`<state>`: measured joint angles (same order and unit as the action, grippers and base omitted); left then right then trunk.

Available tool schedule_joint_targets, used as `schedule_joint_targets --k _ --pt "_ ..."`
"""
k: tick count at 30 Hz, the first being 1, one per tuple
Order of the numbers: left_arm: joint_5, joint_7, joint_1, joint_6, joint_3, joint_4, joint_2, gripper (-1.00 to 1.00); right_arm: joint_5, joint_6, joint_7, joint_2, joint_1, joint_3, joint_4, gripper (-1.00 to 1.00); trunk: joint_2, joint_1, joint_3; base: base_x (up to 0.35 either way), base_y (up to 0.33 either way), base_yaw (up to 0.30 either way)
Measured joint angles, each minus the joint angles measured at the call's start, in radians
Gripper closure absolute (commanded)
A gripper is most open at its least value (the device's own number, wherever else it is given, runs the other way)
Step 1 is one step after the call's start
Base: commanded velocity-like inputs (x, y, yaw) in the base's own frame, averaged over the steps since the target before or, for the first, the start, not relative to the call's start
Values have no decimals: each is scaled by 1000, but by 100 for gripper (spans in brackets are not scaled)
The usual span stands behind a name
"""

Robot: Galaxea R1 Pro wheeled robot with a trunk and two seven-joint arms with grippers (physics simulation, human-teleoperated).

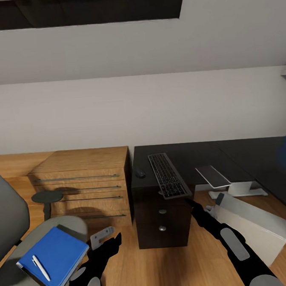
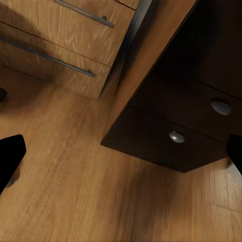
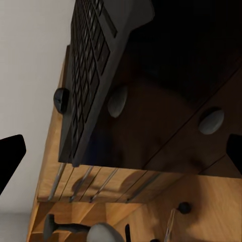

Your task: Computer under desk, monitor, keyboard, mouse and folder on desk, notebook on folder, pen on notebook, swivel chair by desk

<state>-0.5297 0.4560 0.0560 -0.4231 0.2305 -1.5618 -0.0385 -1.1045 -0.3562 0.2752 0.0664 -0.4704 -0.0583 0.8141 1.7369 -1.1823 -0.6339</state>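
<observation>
Keyboard [image 1: 168, 175] lies on the glossy black desk [image 1: 229, 154], long axis running from the wall toward the robot, near end overhanging the front edge above the dark drawer pedestal [image 1: 159, 220]. Mouse [image 1: 140, 174] sits just beside the keyboard, on the side of the wooden drawer unit [image 1: 84, 181], close to the desk's end edge. Monitor [image 1: 212, 175] lies flat on the desk on the keyboard's other side, reaching past the front edge. Computer [image 1: 253, 225] stands tilted on the floor beside the right arm, below the desk front.

Right gripper [image 1: 190, 203] is raised just under the keyboard's overhanging end; in the right wrist view its fingers are spread wide, nothing between them. Left gripper [image 1: 111, 243] hangs low over open wood floor in front of the pedestal, jaws likewise apart and empty.

Swivel chair [image 1: 11, 212] carries the folder [image 1: 55, 258], turned diagonally, with the pen [image 1: 41, 267] on top, pointing roughly along the folder's short side. A dark shadow shows on the seat at the folder's far corner.
</observation>
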Motion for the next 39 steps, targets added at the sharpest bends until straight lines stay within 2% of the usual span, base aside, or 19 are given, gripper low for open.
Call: schedule_joint_targets --k 9,39 --pt "-1 0 0 0 0 0 0 -100 -2 0 3 -1 0 4 -52 -100 0 0 0 118 63 0" --pt "-1 -2 0 -1 0 15 0 -100 1 2 6 -2 0 3 -48 -100 0 0 0 88 43 0"
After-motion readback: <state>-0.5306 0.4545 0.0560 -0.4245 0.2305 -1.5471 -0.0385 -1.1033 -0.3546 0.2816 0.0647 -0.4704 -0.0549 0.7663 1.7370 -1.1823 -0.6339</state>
